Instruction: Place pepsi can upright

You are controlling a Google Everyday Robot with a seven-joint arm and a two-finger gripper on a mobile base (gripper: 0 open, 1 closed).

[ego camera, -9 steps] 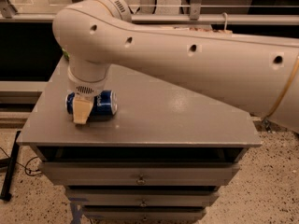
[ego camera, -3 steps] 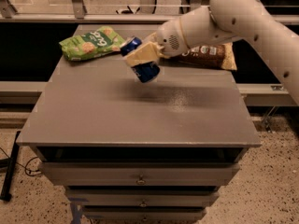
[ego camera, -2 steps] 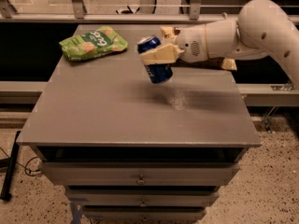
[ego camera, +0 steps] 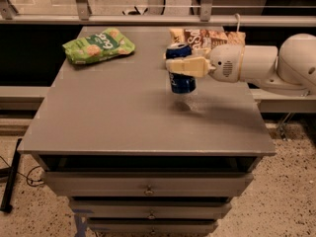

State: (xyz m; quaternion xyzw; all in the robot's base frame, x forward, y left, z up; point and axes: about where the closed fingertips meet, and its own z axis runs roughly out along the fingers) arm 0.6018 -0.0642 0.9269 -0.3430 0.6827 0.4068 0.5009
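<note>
Item: pepsi can [ego camera: 182, 84], dark blue, silver top up, standing vertical.
Location: right of centre over the surface [ego camera: 123, 112], seemingly just clear of it, since a shadow lies below and slightly right.
Tool [ego camera: 173, 66]: clenched on the pepsi can around its middle, reaching in sideways from the right.
Reason for hold: a side grip at mid-height leaves the base free to meet the surface flat.
Arm [ego camera: 276, 65]: white, lying horizontal, entering from the right edge.
Green snack bag [ego camera: 98, 45]: far left corner, well apart.
Brown snack bag [ego camera: 205, 36]: far edge, behind the can.
Step, as judged: lowering to set down; release not yet made.
Risk: a release above the surface may tip it.
</note>
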